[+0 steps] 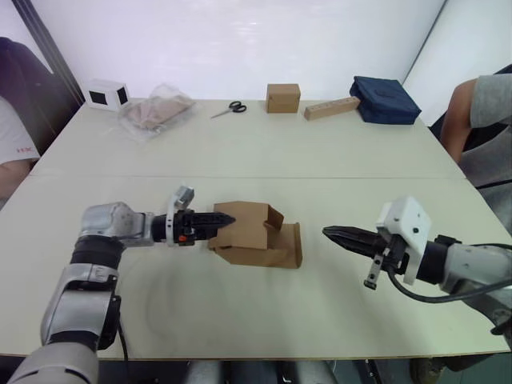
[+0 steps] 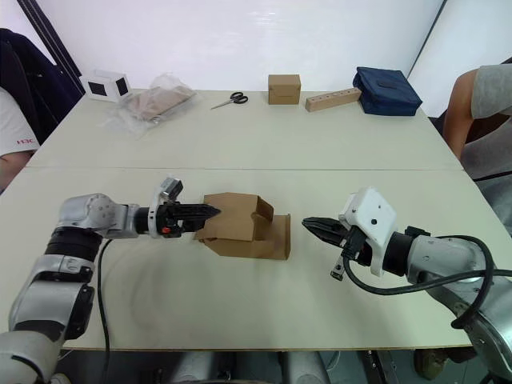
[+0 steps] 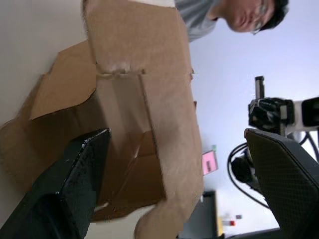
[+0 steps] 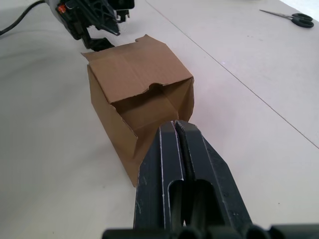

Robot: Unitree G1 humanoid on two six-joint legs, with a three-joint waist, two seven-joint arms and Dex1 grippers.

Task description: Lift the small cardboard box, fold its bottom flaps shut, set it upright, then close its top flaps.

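The small cardboard box [image 1: 254,234] lies on its side at the middle of the table, its open end and loose flaps turned toward my right arm. My left gripper [image 1: 227,218] is at the box's left end, open. In the left wrist view its two fingers [image 3: 75,179] stand wide apart, with an edge of the box [image 3: 149,124] between them. My right gripper [image 1: 328,233] is shut and empty. It points at the box's open end from a short way to the right, apart from it. The right wrist view looks along the shut fingers [image 4: 179,164] into the box [image 4: 139,94].
Along the far edge lie a white device [image 1: 106,94], a clear plastic bag [image 1: 154,114], scissors [image 1: 230,108], a cube-shaped brown box [image 1: 283,98], a long tan block [image 1: 331,108] and a navy bag [image 1: 384,99]. People sit at the left [image 1: 12,152] and right [image 1: 480,120] table ends.
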